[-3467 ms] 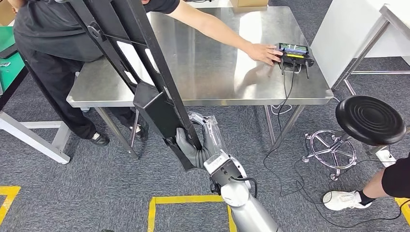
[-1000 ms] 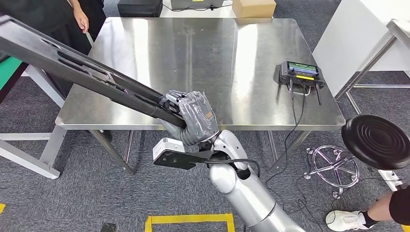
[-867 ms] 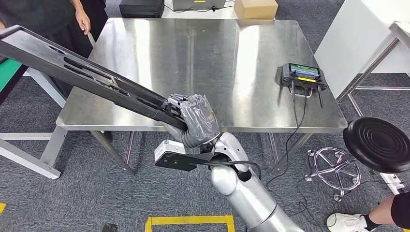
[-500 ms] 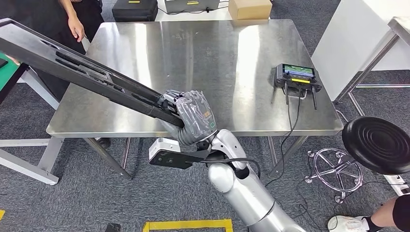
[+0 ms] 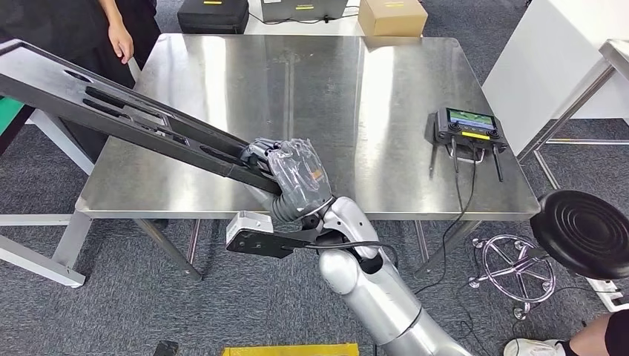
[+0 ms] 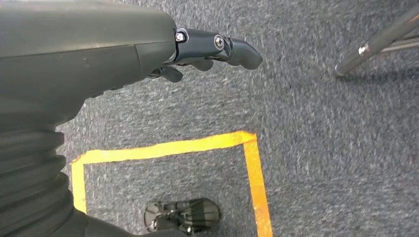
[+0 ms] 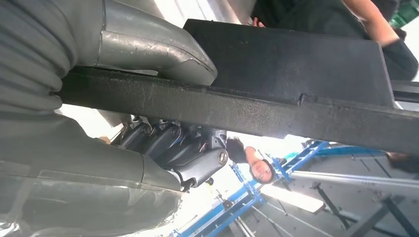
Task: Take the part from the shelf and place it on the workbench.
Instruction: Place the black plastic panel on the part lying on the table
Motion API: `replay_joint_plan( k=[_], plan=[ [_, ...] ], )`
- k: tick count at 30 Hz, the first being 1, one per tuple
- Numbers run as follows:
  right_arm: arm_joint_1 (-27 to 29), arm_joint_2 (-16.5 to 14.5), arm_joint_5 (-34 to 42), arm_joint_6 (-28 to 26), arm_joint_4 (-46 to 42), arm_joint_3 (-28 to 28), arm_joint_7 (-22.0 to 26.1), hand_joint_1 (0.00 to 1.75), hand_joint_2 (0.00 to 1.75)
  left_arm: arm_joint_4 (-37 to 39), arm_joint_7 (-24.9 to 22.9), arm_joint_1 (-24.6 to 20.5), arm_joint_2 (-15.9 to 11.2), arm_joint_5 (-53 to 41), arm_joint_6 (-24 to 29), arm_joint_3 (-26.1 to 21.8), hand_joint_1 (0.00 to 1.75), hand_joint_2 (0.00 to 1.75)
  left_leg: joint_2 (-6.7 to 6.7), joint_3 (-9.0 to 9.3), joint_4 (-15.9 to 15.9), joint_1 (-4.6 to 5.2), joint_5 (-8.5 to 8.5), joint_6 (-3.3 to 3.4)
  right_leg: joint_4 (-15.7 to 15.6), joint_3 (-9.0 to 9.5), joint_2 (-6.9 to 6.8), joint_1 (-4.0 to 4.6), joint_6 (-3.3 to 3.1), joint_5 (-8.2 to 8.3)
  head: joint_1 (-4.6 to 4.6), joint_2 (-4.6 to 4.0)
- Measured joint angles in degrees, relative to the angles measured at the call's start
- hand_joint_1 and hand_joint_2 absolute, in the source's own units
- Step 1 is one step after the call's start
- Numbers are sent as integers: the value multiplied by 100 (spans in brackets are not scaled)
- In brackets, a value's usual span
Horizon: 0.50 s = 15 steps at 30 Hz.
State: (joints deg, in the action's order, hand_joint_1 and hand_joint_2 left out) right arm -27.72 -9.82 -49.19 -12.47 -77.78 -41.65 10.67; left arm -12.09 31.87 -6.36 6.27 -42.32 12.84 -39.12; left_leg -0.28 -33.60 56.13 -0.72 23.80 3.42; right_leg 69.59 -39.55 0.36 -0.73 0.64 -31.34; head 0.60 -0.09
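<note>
Grey carpet runs under one steel counter [image 5: 222,194], and you can see yellow floor tape [image 6: 163,148] marked on it below the left arm. Your right hand [image 5: 295,182] sits at the counter's near edge, wrapped in clear film, its fingers [image 7: 197,158] curled round the near end of the one long black part [image 5: 133,122]; the thumb presses on the opposite face, so the part is gripped. From that hand the part slants up and away past the counter's near-left corner, its far end well beyond the left edge and lifted clear of the steel. Your left hand [image 6: 148,54] hangs over the carpet holding nothing; a few dark fingers [image 6: 232,49] reach out past the palm, and you cannot tell how far apart they are.

One wired controller [image 5: 467,127] with a lit screen lies near the counter's right edge. At the far edge you have two black cases [image 5: 211,15] and one cardboard box [image 5: 392,15]. Two people stand at the far-left corner, and one black stool [image 5: 582,233] stands off the near-right corner.
</note>
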Motion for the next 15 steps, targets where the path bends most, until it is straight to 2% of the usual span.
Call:
replay_joint_plan(
  k=[1, 2, 3, 4, 6, 7, 8, 11, 13, 15],
  plan=[
    [3, 15, -45, 5, 16, -2, -19, 175, 175, 0, -1, 2, 1, 0, 1, -1, 0, 175, -5, 15, 1, 10, 18, 11, 290, -195, 0, 0, 11, -58, 0, 0],
    [4, 26, -93, 9, 33, -3, -44, 175, 175, 1, -2, 6, 2, 0, 1, -1, 0, 175, -13, 35, 1, 18, 38, 12, 356, -280, 0, 0, 43, -16, 0, 0],
    [1, 31, -141, 8, 49, -4, -67, 175, 175, 1, -3, 9, 4, 0, 1, -2, 0, 175, -24, 64, 3, 23, 60, 5, 169, -236, -1, 1, 87, 128, -1, 0],
    [-7, 31, -186, 7, 66, -6, -87, 175, 175, 1, -3, 11, 7, 0, 1, -2, 0, 175, -34, 100, 4, 26, 88, -11, -223, -81, -2, 1, 126, 336, -2, 0],
    [-34, 27, -261, 2, 94, -16, -115, 175, 175, 1, -3, 10, 10, 1, 1, -2, 0, 175, -50, 149, 19, 48, 153, -60, -1074, 303, -15, 8, 132, 706, -1, 0],
    [-46, 21, -301, -2, 109, -21, -129, 175, 175, 2, -2, 10, 10, 1, 2, -2, 0, 175, -55, 162, 29, 60, 184, -90, -1317, 424, -20, 12, 103, 795, 2, 0],
    [-54, 16, -343, -7, 126, -25, -152, 175, 175, 2, -2, 10, 9, 3, 2, -2, 0, 175, -56, 167, 37, 65, 210, -121, -1416, 480, -23, 22, 60, 817, 2, 0],
    [-69, -6, -438, -15, 173, -27, -204, 175, 175, 0, -6, 11, 5, 7, 9, -2, 0, 175, -43, 153, 110, 27, 301, -221, -1450, 540, -10, -10, -65, 793, 2, 0],
    [-88, -33, -477, -16, 202, -28, -215, 175, 175, 0, -16, 11, 3, 7, 18, -2, 0, 175, -25, -51, 547, -5, 522, -299, -1472, 614, -4, -54, -147, 766, 14, 0],
    [-103, -48, -526, -15, 246, -37, -226, 175, 175, 0, -29, 15, 3, 8, 21, -2, 0, 175, -11, -486, 1344, -37, 835, -365, -1472, 671, -3, -40, -204, 717, 21, 0]
  ],
)
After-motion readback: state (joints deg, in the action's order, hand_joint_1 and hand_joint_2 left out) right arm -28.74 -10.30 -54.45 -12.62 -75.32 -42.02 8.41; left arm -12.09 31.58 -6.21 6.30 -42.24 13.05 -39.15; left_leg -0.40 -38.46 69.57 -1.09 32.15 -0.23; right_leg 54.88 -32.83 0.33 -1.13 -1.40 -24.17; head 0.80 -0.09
